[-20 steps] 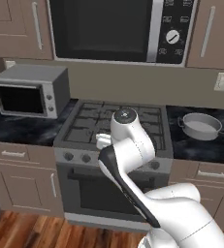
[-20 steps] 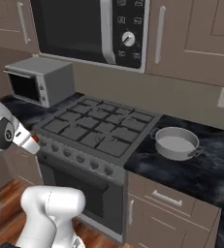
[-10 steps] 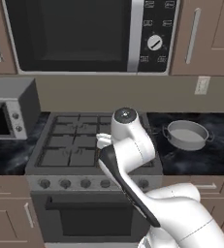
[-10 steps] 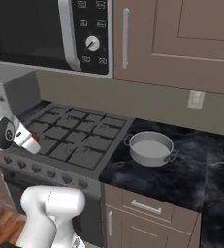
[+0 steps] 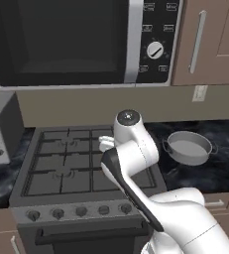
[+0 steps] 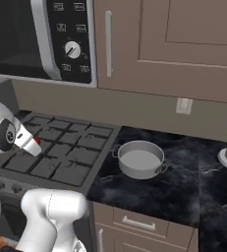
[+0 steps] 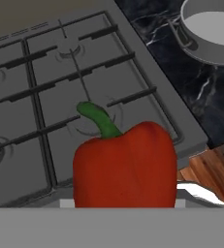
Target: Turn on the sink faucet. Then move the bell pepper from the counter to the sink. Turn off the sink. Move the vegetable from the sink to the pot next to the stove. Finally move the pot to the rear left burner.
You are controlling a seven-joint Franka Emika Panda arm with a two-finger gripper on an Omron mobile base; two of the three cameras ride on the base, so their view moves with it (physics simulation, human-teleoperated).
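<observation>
Fingers: tips hidden behind the red bell pepper (image 7: 125,164) in the hand view; the pepper sits squarely between them at the bottom of that view, so they appear closed on it, about half spread, with the pepper carried above the stove.
Bell pepper: bright red, lumpy, green stem (image 7: 100,119) pointing up and away from the camera; held over the front right part of the stove (image 5: 66,166), not touching the grates.
Stove: dark grey gas range, black cast grates (image 7: 60,92) over the burners, a row of round front knobs (image 5: 79,212) along the front edge.
Pot: round grey metal pot (image 6: 140,159) with two side handles, upright on the bench (image 6: 184,192), just beside the right edge of the stove; nothing visible inside it.
Bench: black marble-look worktop with thin white veins, running on to the right of the stove.
Microwave: built-in unit (image 5: 71,42) above the stove, dark door, round dial (image 5: 155,50) on the right panel.
Wall: beige, one outlet plate (image 6: 184,106) above the bench.
Arm: white body (image 5: 136,163) rising in front of the range.
</observation>
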